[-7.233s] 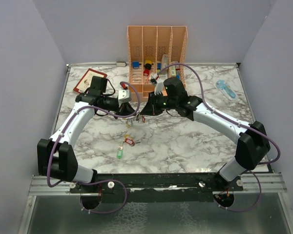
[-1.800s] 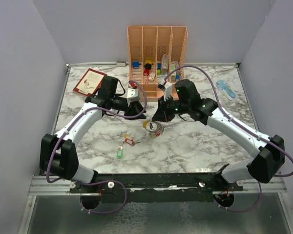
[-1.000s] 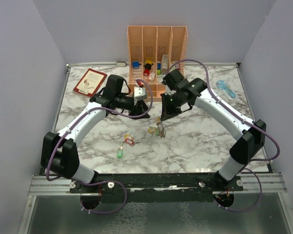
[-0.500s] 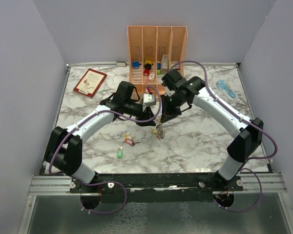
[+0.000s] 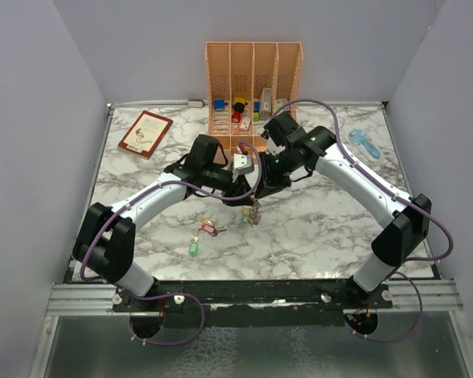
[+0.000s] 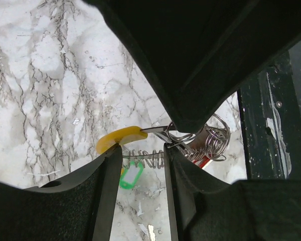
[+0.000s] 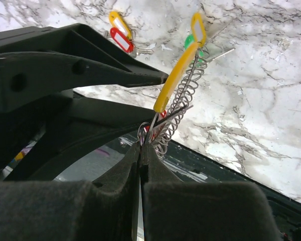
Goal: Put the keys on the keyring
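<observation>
My right gripper is shut on the keyring, a silvery wire coil hanging well above the table. In the right wrist view the closed jaws pinch the wire, with a yellow tag and a second yellow tag dangling. My left gripper is open right beside it. In the left wrist view its fingers straddle the coil, next to the yellow tag. Loose keys lie on the table: red and yellow tags and a green tag.
A peach organizer with coloured blocks stands at the back centre. A red book lies back left, and a light blue object back right. The table's near edge is a black rail.
The right gripper took the keyring from the table and holds it raised. The left arm swung right until its open fingers reached the hanging ring.
</observation>
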`<state>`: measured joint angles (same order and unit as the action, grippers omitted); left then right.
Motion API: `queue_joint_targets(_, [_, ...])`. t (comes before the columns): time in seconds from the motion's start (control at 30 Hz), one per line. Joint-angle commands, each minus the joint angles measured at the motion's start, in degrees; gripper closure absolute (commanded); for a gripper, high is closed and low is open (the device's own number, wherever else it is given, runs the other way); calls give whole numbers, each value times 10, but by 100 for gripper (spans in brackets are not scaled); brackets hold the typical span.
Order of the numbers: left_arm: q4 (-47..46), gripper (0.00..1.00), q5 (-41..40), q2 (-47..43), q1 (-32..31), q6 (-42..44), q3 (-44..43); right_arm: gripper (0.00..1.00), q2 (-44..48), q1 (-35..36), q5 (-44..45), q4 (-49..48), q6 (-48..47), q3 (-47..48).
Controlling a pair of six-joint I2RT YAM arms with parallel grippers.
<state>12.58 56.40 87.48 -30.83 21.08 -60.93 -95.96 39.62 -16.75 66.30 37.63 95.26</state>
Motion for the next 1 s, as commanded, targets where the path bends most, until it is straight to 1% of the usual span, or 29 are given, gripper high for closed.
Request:
queue_joint_targets(0.0, [-14,58,1,7,-8,-8,7,99,24,-3,-28,-25,13,-3])
queue_joint_targets(0.07, [-14,62,1,7,-9,-11,4,99,23,-3,-28,-23,14,-5])
queue_joint_targets(0.1, [-15,66,2,8,-10,-12,3,99,24,-3,-29,-23,14,-7])
queue_joint_targets(0.27, [-15,93,0,9,-11,-17,-1,99,24,-4,-39,-22,15,-18])
queue_joint_targets(0.3, [-16,97,-1,10,-12,-18,-1,99,24,-4,-40,-22,15,-20])
queue_joint_targets(0.33, [-16,100,-2,9,-12,-18,-2,99,25,-5,-40,-22,15,-22])
queue_joint_targets(0.47, [-13,100,-3,8,-12,-16,-1,99,30,-8,-37,-23,16,-30])
queue_joint_targets(0.6, [15,100,-25,4,-11,8,-14,99,43,-15,-30,-33,31,-51])
queue_joint_targets(0.7, [36,80,-45,-1,-7,21,-29,99,61,-23,-48,-67,58,-91])
queue_joint_targets(0.73, [42,76,-49,-3,-5,25,-34,99,66,-28,-57,-75,68,-105])
queue_joint_targets(0.87, [59,70,-71,-10,5,38,-49,99,86,-63,-121,-121,114,-165])
queue_joint_targets(0.97, [97,69,-77,-13,6,63,-72,99,90,-81,-145,-134,140,-174])
